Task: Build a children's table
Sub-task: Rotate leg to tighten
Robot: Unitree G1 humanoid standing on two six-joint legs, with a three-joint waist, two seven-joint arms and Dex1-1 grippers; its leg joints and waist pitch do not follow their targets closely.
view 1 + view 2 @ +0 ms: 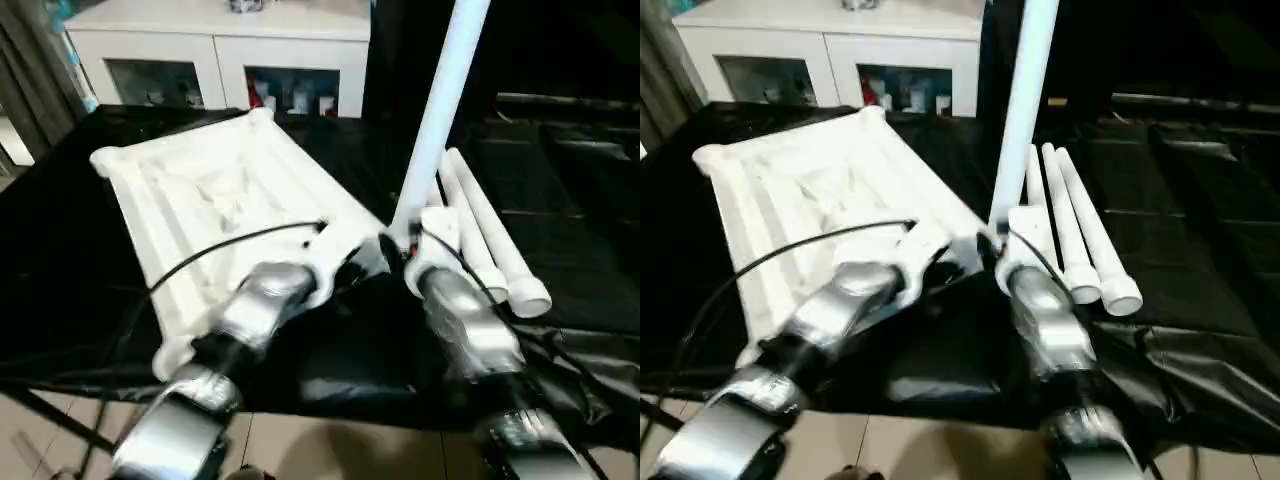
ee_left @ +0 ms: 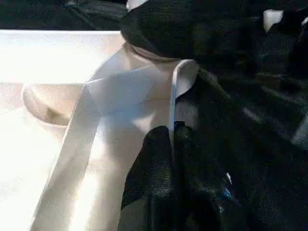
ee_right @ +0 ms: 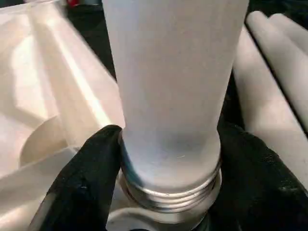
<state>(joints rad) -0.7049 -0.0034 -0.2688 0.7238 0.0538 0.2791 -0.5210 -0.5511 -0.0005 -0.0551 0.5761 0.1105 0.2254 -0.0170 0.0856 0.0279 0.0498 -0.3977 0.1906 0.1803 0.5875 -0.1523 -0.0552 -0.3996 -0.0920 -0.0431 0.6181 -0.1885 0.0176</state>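
Note:
The children's table top (image 1: pixel 210 200) lies upside down on black cloth, its ribbed underside facing up. My left gripper (image 2: pixel 172 132) is shut on the thin rim of the top, close to its near right corner. My right gripper (image 3: pixel 168 159) is shut on a white tubular leg (image 1: pixel 440 110), which stands upright with a slight tilt. The leg's threaded end (image 3: pixel 168 195) sits at the round corner socket (image 3: pixel 144 224). Three more legs (image 1: pixel 490 240) lie side by side on the cloth just right of the upright one.
A white cabinet (image 1: pixel 220 50) with glass-fronted shelves stands behind the work surface. The black cloth (image 1: pixel 570 180) covers the surface to the right, with folds near the front edge. Pale floor (image 1: pixel 330 450) shows below that edge.

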